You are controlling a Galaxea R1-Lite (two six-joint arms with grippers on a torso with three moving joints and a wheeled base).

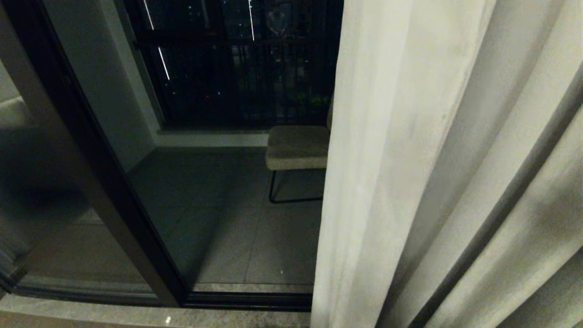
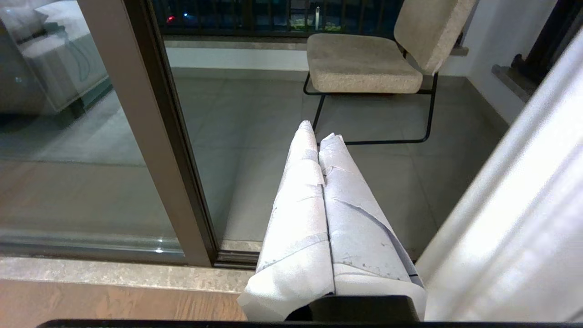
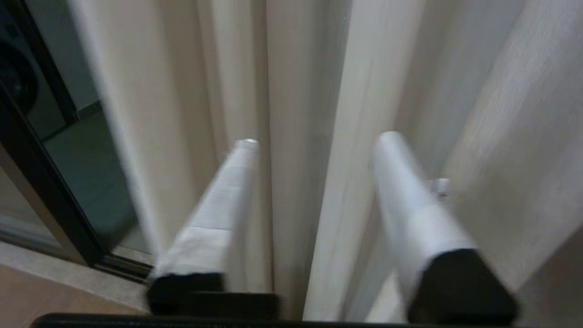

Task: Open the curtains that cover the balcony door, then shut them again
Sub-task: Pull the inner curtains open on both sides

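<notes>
Spread around one soft fold of the curtains [image 3: 296,114], my right gripper [image 3: 314,139] holds nothing yet; I'd pinch that limp, light edge.

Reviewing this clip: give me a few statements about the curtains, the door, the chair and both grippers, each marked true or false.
1. The curtains cover the whole balcony door. False: they hang on the right, with glass exposed on the left.
2. A cushioned chair stands on the balcony. True.
3. The left gripper is spread wide. False: its fingers are pressed together.
4. The right gripper has its fingers apart, with curtain folds between them. True.
5. The left gripper grips the curtain. False: it holds nothing.
</notes>
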